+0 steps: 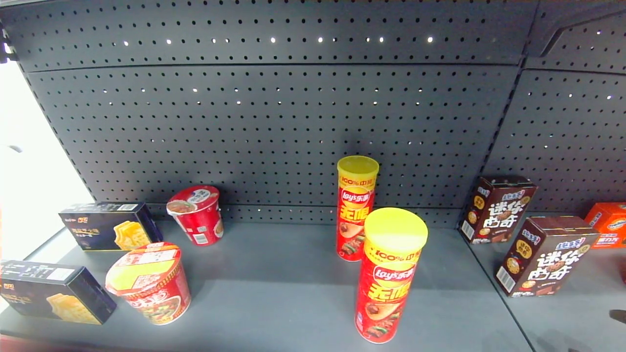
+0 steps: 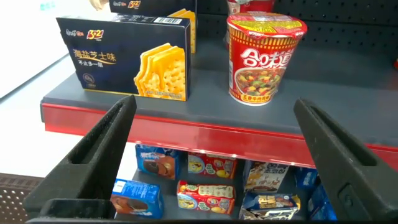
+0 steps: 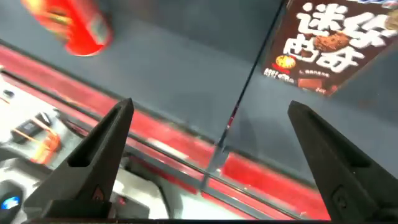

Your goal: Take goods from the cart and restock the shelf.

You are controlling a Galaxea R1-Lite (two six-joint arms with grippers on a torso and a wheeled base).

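Left gripper (image 2: 214, 102), right gripper (image 3: 210, 106) — jaws wide

On the shelf (image 1: 288, 288), cups (image 1: 151, 283) stand left of 2 cans (image 1: 391, 278).

The left gripper (image 2: 214, 104) has matt black plastic fingers (image 2: 93, 155). Just beyond them the shelf (image 2: 205, 94) is smooth matt grey metal with a glossy red strip (image 2: 186, 134). The box (image 2: 127, 56) is satin cardboard and the cup (image 2: 264, 59) is glossy. Beyond the right gripper (image 3: 210, 106), the brown carton (image 3: 329, 43) looks like glossy card.
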